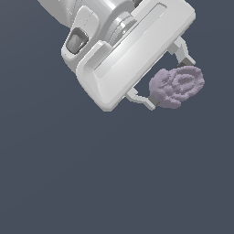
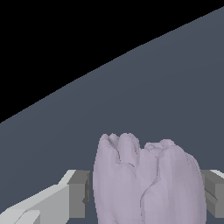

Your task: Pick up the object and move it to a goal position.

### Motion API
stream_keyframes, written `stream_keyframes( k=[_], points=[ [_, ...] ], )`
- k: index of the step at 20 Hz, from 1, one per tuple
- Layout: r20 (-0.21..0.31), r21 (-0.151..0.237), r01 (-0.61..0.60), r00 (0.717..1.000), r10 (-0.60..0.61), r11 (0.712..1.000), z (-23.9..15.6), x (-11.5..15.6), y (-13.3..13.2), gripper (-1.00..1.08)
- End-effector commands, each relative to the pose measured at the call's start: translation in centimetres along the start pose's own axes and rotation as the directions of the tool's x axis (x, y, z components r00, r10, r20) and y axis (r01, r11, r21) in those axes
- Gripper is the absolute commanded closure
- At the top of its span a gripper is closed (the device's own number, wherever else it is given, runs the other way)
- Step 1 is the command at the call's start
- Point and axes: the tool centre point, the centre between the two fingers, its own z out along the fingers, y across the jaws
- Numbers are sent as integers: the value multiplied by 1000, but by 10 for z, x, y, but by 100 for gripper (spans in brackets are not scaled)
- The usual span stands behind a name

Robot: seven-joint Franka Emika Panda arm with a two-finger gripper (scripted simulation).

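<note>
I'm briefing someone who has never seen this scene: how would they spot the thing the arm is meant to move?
Start at the big white gripper at the top of the exterior view, above the plain dark grey-blue floor. Between its two fingers sits a small pale lilac-purple lumpy blob. It is the only coloured, bumpy, ridged thing there, narrower than the smooth white gripper body.
</note>
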Motion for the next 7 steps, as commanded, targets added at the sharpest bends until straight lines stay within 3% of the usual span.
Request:
stream_keyframes(
  k=[1,7],
  points=[
    [-2,8,7,1000,-7,1000,-2,1,-2,108],
    [1,4,2,1000,-2,1000,-1,0,-1,108]
  ],
)
